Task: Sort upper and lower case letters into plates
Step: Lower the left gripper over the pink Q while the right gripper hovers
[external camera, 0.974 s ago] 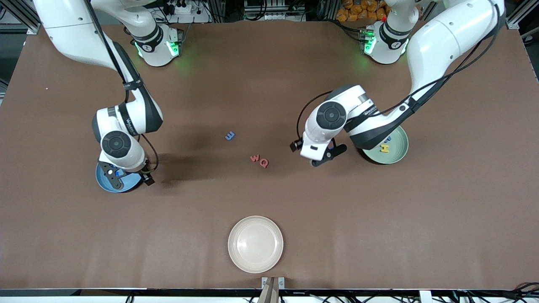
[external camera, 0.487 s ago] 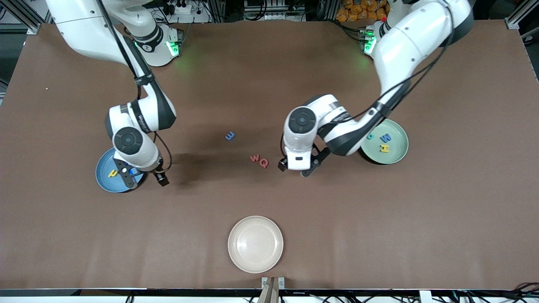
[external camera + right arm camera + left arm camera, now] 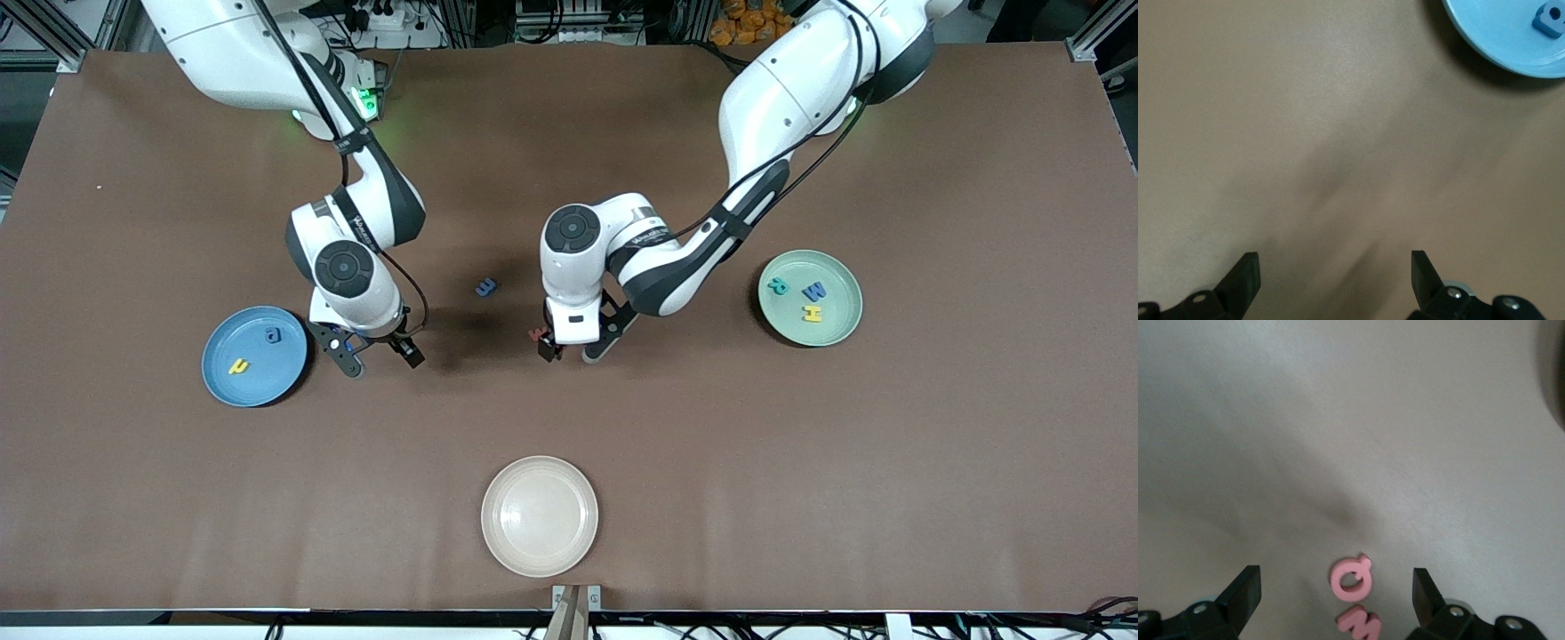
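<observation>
Front view shows the left arm bent down at mid-bench, its left gripper over the pink Q and pink W, fingers spread wide and empty, both letters lying between them. Right gripper hangs over bare bench beside the sky blue plate, fingers spread, holding nothing. Mint green plate sits toward the left arm's end.

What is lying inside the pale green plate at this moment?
Three letters lie in the pale green plate: a teal R, a blue W and a yellow H. Nothing covers it.
</observation>
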Robot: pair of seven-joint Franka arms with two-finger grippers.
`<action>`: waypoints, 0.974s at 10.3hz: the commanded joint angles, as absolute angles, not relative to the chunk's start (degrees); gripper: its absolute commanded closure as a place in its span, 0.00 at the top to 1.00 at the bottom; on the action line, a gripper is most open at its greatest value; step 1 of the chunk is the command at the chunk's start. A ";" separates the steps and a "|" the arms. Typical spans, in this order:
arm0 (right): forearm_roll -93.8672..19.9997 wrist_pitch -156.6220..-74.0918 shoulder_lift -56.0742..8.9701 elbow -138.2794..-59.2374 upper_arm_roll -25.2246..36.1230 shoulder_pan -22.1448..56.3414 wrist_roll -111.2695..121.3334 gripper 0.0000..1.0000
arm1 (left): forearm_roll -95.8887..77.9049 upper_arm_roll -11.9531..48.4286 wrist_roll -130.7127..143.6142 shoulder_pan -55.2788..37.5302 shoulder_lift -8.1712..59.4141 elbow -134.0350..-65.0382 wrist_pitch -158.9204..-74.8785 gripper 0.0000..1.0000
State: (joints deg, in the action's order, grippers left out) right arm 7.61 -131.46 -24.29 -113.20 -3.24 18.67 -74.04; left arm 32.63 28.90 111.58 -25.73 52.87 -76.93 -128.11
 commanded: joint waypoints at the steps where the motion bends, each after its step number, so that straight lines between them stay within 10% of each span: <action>1: 1.43 -129.92 -15.49 -119.17 -3.78 16.44 -66.03 1.00 | 32.25 26.20 111.45 -28.91 55.10 -74.97 -129.63 1.00; 10: 0.88 -125.42 -13.27 -119.18 -3.52 14.42 -62.14 1.00 | 31.38 24.70 98.01 -30.24 57.57 -75.23 -132.01 1.00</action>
State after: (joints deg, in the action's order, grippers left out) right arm 2.35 -125.41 -14.59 -118.00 -3.14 15.32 -63.51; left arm 32.63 25.54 100.06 -29.37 56.51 -76.81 -131.90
